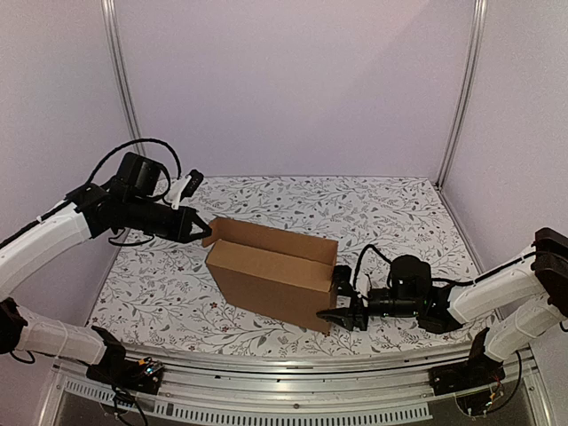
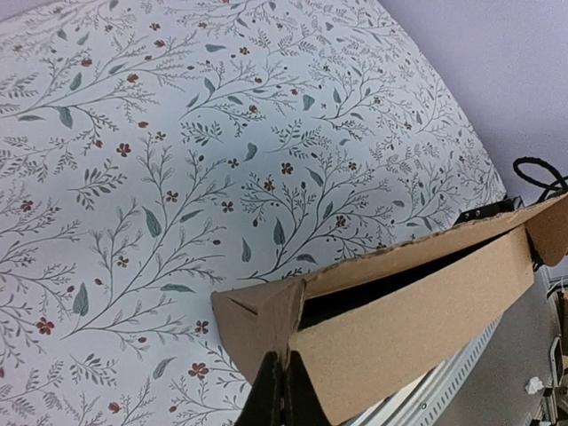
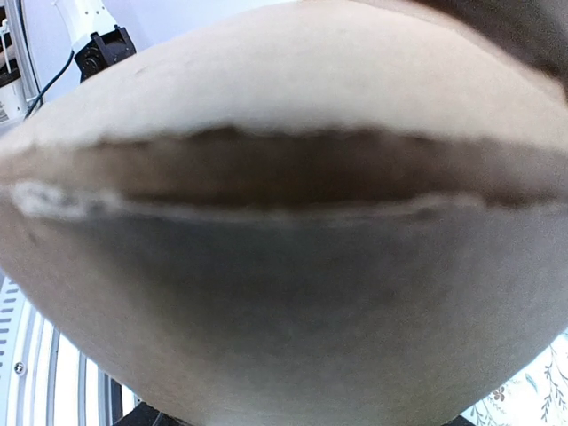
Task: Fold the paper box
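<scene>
One paper box point(image 1: 271, 280) stands on the desk point(image 1: 390, 213), a little toward 6 o'clock from the middle of the flower-printed surface. It is plain brown cardboard, with its long walls upright and its top mostly covered by the folded-in near flap. Its long axis runs from about 10 o'clock to 4 o'clock.

Two arms reach for it, one claw at each end.

The left claw point(image 1: 206, 232) meets the box at its 10 o'clock end, where a small end flap sticks out. In the left wrist view its two dark fingers point(image 2: 264, 399) are pressed together. They sit at the corner where that flap joins the near long wall, and seem to pinch a thin edge of cardboard. From there the box point(image 2: 417, 311) stretches away toward 2 o'clock, with its dark inside showing between the two long walls.

The right claw point(image 1: 342, 300) is at the box's 4 o'clock end, at the near corner. One finger is above that end and one below, so the jaws stand partly apart. Whether they clamp the cardboard cannot be told. The right wrist view is filled by blurred cardboard point(image 3: 284, 293) with one dark seam running across it from 9 to 3 o'clock.
</scene>
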`<state>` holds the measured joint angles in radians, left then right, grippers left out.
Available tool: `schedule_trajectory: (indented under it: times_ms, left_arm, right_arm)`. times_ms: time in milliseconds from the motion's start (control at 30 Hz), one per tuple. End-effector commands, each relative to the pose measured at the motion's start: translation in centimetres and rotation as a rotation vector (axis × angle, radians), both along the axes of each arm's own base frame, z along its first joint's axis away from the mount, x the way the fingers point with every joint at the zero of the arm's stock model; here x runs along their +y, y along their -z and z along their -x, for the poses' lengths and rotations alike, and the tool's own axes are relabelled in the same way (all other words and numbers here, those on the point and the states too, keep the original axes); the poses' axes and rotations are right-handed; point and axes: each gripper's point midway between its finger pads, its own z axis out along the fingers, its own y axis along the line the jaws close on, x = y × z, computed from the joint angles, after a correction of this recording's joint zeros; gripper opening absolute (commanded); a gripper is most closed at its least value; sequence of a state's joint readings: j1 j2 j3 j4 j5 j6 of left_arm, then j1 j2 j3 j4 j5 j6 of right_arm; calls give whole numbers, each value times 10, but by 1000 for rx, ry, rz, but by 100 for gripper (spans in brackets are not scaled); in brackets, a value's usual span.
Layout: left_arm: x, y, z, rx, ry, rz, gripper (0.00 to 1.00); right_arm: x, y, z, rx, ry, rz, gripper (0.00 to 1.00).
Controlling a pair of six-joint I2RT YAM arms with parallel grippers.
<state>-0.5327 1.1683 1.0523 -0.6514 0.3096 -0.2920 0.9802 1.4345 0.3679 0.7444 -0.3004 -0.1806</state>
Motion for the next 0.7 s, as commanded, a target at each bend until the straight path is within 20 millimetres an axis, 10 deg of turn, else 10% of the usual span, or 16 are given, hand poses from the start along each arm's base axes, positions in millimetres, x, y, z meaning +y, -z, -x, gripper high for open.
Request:
schedule_trajectory:
  times_ms: [0, 667]
  left_arm:
    - [-4, -14, 2, 9, 15, 9, 1]
    - [-18, 7, 42, 147, 80, -5, 0]
  right_arm:
    - [5, 0, 2, -3, -33, 3, 34]
    - [-3, 11, -10, -46, 59, 74, 32]
